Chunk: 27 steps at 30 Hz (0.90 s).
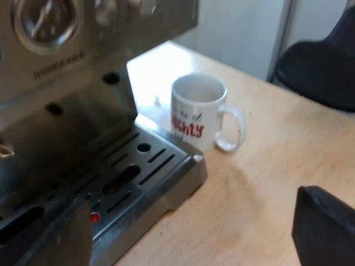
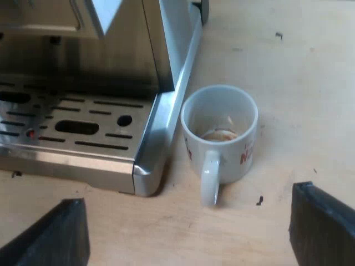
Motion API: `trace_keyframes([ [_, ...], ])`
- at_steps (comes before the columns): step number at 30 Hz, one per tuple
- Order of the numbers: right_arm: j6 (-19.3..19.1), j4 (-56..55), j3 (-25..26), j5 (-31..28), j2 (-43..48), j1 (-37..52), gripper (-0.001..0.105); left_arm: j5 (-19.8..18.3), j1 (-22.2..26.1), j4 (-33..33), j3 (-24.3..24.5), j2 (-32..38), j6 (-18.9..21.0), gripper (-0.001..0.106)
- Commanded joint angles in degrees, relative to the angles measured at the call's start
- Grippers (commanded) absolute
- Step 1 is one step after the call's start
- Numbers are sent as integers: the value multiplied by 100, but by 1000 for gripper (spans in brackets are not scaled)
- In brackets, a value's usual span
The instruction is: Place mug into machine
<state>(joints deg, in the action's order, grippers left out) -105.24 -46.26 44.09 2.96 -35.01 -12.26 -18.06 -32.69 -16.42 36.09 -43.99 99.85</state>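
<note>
— Pale wooden table [image 2: 310, 83] underneath; espresso machine [image 1: 66, 111] on it, slotted drip tray [image 2: 150, 127] out front.
— And the mug [image 2: 222, 133]?
— Stands upright on the wood, just beside the tray's corner.
— Claws?
— Spread wide, holding nothing: left gripper [image 1: 188, 221] and right gripper [image 2: 187, 216].

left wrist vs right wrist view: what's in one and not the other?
Left wrist view: the round gauge on the machine, the mug side-on with its red lettering, and a dark chair past the table. Right wrist view: a look down into the mug, with brown residue at its bottom. Both: the mug upright on the table beside the drip tray, not on it.
</note>
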Motion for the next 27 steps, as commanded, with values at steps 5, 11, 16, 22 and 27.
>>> trace_keyframes([
  [5,10,336,-631,-79,-9,-1,87,-67,-17,612,-95,-350,60,71],
  [11,10,816,-1257,-145,-7,-1,87,-84,-17,646,-95,-689,60,71],
  [16,10,1408,-1662,-227,-7,-1,87,-168,-17,808,-95,-1020,60,71],
  [22,100,2080,-2084,-296,-7,-1,87,-232,-17,1134,-95,-1478,18,71],
  [27,401,2743,-2555,-296,-7,-1,87,-232,-17,1250,-95,-1699,18,71],
])
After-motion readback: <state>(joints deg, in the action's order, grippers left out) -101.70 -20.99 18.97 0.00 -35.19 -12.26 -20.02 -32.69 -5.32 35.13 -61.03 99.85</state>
